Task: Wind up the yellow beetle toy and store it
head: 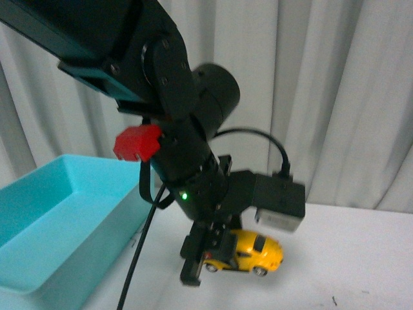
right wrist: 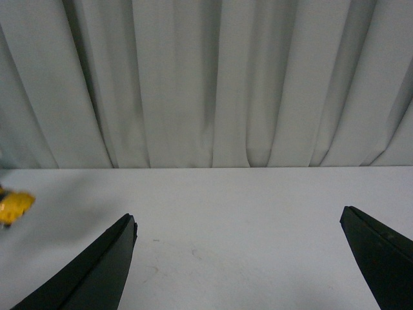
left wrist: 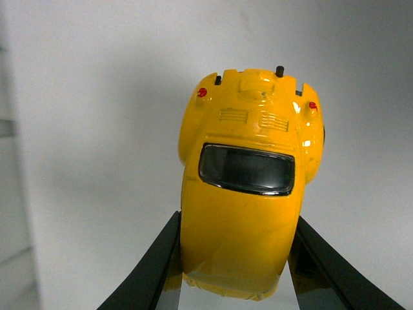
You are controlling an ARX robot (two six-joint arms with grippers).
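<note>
The yellow beetle toy, a small glossy rounded car with dark windows and black wheels, sits low over the white tabletop, a little to the right of centre in the front view. Whether its wheels rest on the surface or hang just clear of it cannot be told. The left gripper is closed around it, with the black fingers pressed against the two flanks at the roof end and the tail with its red lamps sticking out beyond them. The toy looks light and rigid. Its shell is slick and curved, so it could probably squirt out of a hard pinch, and the flat lower sides between the wheel arches seem the safest hold, which is roughly where the jaws sit. For a pull-back wind-up the wheels would need to bear on the table. Just to the left stands the open turquoise plastic bin, whose raised wall is the edge to clear, so a lift before moving across seems wise. A black cable hangs from the arm beside that wall and could snag. The table to the right looks free as far as the pale pleated curtain along its back edge. The right gripper hangs there with its jaws spread wide, holding nothing, well apart from the toy.
</note>
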